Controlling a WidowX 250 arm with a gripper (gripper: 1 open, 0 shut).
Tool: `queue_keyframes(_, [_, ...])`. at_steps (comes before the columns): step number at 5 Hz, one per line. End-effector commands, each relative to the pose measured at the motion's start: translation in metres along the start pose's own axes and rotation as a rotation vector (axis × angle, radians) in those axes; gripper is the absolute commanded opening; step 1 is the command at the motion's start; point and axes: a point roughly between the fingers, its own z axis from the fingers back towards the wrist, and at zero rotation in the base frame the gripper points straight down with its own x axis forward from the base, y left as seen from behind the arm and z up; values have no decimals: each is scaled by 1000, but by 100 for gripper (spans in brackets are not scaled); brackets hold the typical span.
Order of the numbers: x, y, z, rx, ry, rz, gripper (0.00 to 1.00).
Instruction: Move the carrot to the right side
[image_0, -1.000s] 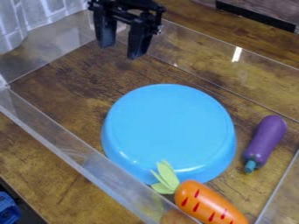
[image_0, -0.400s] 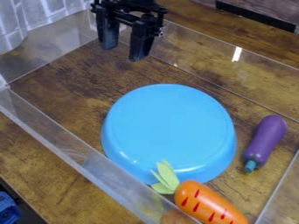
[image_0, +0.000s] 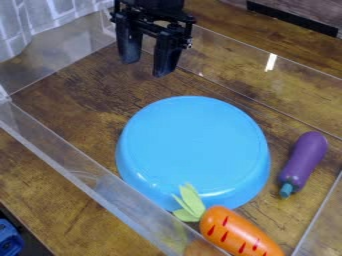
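The black two-fingered gripper (image_0: 148, 57), empty and parted at the bench's far edge, risked clipping the upturned blue plastic bowl (image_0: 194, 148) reaching the small orange toy carrot (image_0: 235, 231) at the near edge.

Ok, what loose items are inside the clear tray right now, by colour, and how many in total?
Blue: 1, the upside-down bowl
Orange: 1, the carrot
Purple: 1, the eggplant
Total: 3

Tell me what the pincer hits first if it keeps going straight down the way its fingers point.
Probably bare wooden tabletop behind the blue bowl; the open pincer points down there. Depth is uncertain from one view.
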Motion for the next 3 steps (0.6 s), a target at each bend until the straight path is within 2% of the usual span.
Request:
queue_keyframes(1, [3, -10, 9, 2, -32, -29, 100])
queue_keyframes(2, [7, -13, 8, 1, -33, -33, 100])
queue_keyframes(3, [13, -18, 8, 1, -36, -37, 0])
